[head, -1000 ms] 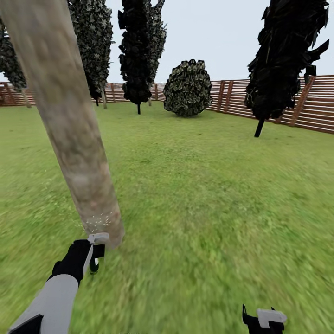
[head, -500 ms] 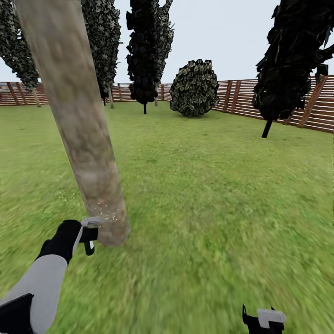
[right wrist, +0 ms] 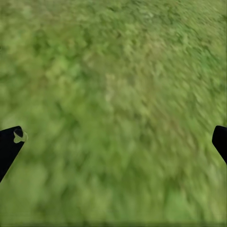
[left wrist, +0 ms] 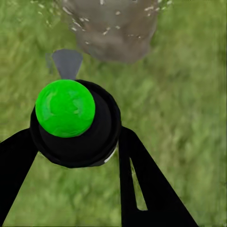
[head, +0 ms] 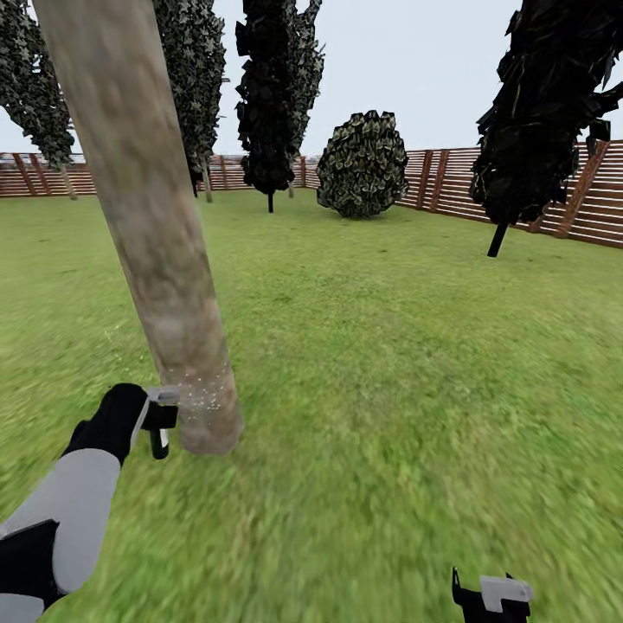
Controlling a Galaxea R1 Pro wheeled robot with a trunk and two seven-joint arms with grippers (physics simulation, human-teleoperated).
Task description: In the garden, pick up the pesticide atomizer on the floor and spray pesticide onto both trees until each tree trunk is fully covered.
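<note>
A thick, mottled beige-grey tree trunk (head: 147, 216) leans up from its base in the lawn at the left of the head view. My left gripper (head: 158, 421) is shut on the pesticide atomizer (head: 161, 433), held right beside the foot of the trunk. Pale spray specks (head: 201, 398) dot the bark there. In the left wrist view the atomizer (left wrist: 74, 124) is a black body with a green round cap and a grey nozzle (left wrist: 67, 63) pointing at the trunk base (left wrist: 116, 28). My right gripper (head: 491, 597) hangs low over bare grass, and its fingertips (right wrist: 9, 146) stand wide apart.
Farther trees with pale trunks (head: 67, 183) stand at the back left. Near-black conifers (head: 272, 95) rise at centre and right (head: 545, 95), with a round shrub (head: 363, 164) between them. A brown slat fence (head: 597, 203) closes the lawn.
My left gripper has risen a little along the base of the trunk, still holding the atomizer, and spray specks keep landing on the bark. The head view shifted slightly at first.
</note>
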